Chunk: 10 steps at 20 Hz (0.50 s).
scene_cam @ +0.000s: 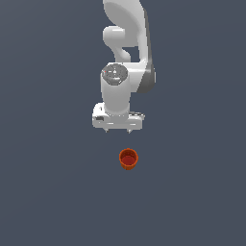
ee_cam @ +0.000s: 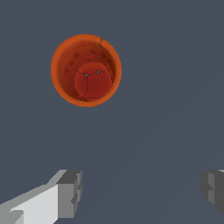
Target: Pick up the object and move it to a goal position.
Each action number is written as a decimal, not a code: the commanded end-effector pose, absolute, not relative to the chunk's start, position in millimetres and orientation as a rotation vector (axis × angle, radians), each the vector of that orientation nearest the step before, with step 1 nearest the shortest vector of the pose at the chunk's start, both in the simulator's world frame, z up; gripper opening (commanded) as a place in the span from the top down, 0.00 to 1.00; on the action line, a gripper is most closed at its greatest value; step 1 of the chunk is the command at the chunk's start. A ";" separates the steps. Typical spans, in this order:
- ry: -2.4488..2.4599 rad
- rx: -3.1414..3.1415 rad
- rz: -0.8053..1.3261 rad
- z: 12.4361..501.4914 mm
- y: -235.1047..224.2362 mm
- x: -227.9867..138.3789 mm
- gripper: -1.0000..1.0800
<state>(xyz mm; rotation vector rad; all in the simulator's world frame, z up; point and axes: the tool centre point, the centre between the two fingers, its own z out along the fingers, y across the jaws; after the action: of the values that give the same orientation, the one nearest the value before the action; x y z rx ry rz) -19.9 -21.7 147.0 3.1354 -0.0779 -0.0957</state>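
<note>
Item: cup (scene_cam: 128, 159), orange-red, round, darker red inside. We find it upright on the grey floor (scene_cam: 43, 192), mouth up, alone; in the exterior view it sits below the arm (scene_cam: 126, 48) and slightly toward that view's right of the hand's centre.

Item: gripper (ee_cam: 141, 192). We see its two fingers spread wide apart with nothing between them; it holds nothing. The cup lies clear of both fingers (ee_cam: 70, 192) in the wrist view, not touching either, and off the line that joins them.

Item: goal. We find no marker for it in either view, so we cannot place it.

Hazards, as we judge them:
- Descent from this pose would likely miss, since the cup is not between the fingers. A fingertip could land on the rim and tip or skid the cup.
- The cup is light-looking and round; a one-sided touch while closing may roll it away.
- The wall appears to taper toward the base; a grip taken high on the rim might slip when lifting.
- A pinch across the rim rather than around the body may squeeze it out.
</note>
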 end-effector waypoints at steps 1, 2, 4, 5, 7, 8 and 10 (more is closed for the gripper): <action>-0.078 3.135 -0.096 147.0 -21.7 -19.9 0.38; -0.077 3.135 -0.095 147.2 -21.7 -19.7 0.38; -0.066 3.132 -0.093 148.4 -21.5 -18.6 0.38; -0.058 3.129 -0.092 149.4 -21.4 -17.8 0.38; -0.049 3.126 -0.090 150.5 -21.3 -16.7 0.38; -0.049 3.126 -0.090 150.6 -21.6 -16.6 0.38; -0.049 3.126 -0.090 150.5 -21.0 -16.8 0.38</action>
<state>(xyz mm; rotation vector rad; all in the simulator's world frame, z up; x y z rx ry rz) -16.8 -21.1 150.4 3.1265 -0.0504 -0.0895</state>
